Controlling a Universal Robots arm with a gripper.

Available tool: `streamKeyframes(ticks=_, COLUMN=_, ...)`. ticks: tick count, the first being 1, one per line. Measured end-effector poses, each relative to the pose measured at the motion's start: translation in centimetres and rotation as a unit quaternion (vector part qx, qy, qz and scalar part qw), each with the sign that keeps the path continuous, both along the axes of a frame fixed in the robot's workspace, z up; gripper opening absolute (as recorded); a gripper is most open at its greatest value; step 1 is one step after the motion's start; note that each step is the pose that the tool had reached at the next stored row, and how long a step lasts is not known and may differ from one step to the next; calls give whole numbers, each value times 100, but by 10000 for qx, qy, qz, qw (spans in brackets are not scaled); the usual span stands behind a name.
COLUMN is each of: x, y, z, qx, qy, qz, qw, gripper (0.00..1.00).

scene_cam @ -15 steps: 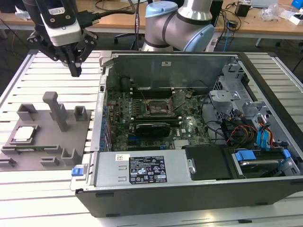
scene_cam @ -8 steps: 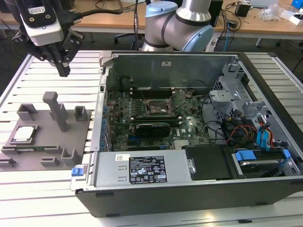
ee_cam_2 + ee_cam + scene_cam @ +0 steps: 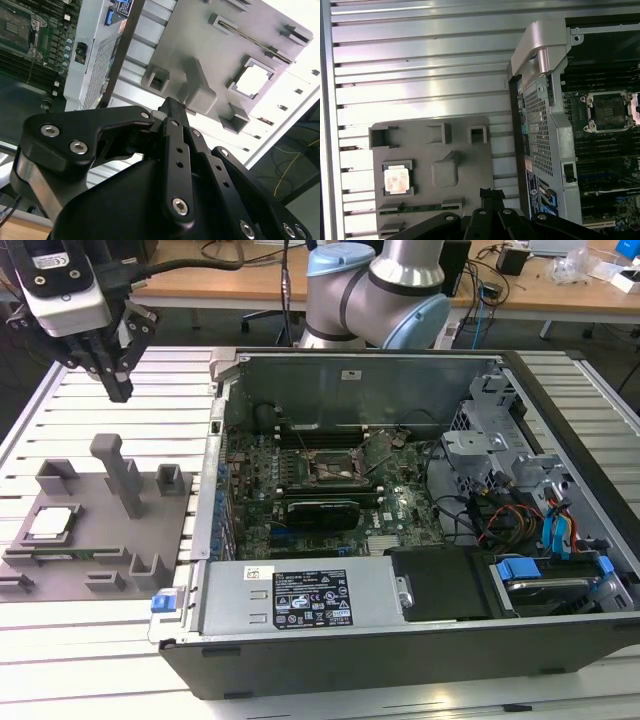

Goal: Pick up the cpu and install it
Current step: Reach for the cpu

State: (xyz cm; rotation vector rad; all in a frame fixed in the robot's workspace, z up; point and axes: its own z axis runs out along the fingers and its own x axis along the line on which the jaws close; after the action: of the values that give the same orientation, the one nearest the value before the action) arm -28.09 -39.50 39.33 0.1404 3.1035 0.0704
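The cpu point(image 3: 52, 523) is seen lying flat in a square recess of the grey fixture plate point(image 3: 105, 535), near the plate's end toward the exterior view's left. Its pale metal top is turned upward. The chip is square, so no long axis can be made out; its edges are lined up with the edges of the plate. In both wrist views the cpu point(image 3: 397, 179) point(image 3: 252, 80) is shown seated in the same recess, with nothing touching it.

The plate is laid on a slatted metal table point(image 3: 90, 640), just beside the open computer case point(image 3: 420, 640), on the exterior view's left of it. A thin green memory stick point(image 3: 420, 207) is held in a slot next to the cpu, and an upright post point(image 3: 122, 475) stands near the plate's middle.

The gripper point(image 3: 118, 390) is held in the air above the table, well apart from the cpu. Its fingers are drawn together and nothing is gripped between them, as is also seen in both wrist views point(image 3: 171, 106) point(image 3: 489, 191).

Inside the case, the processor socket point(image 3: 335, 468) on the motherboard point(image 3: 400, 505) is seen with its frame uncovered.
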Motion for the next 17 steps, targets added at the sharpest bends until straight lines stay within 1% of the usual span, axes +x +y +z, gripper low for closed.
streamKeyframes(ticks=8, x=-112, y=0, z=0, qx=0, qy=0, qz=0, qw=10000, gripper=11)
streamKeyframes(ticks=12, x=-202, y=0, z=0, qx=2, qy=-2, qz=0, qw=10000, gripper=11)
streamKeyframes(ticks=17, x=-266, y=0, z=-2, qx=3, qy=-3, qz=0, qw=10000, gripper=11)
